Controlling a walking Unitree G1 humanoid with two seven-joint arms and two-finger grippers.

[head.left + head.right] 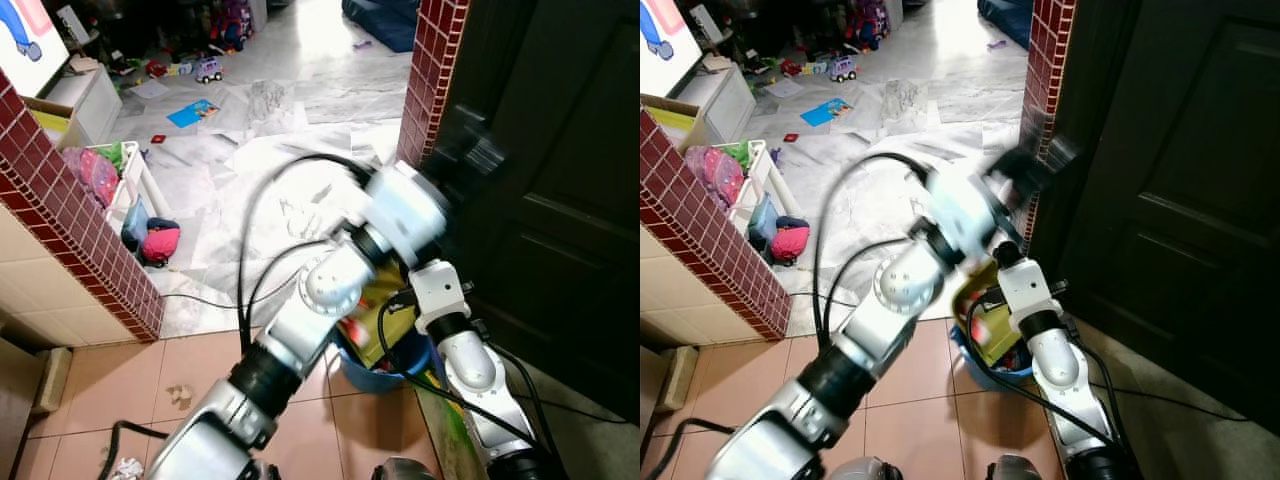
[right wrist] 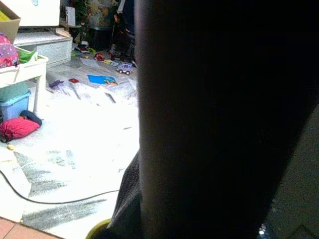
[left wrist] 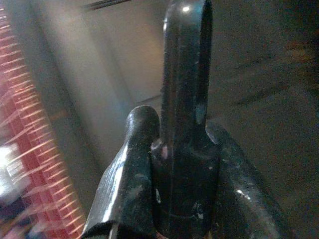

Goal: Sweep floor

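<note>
We stand at a doorway between a tiled floor and a white marble floor beyond. Both silver arms reach forward toward a dark door beside a red brick pillar.

The left hand is raised against the edge of the door and pillar, blurred. In the left wrist view its black fingers are closed around an upright black object like a handle; the background there is smeared.

The right hand: we cannot tell its state. The right arm rises beside a blue bucket standing on the tiled floor at the foot of the door, with a yellow item in it that we cannot identify.

No broom can be made out.

On the marble floor lie a blue book, a toy truck, a pink bag and a black cable. A crumpled scrap lies on the tiled floor.
</note>
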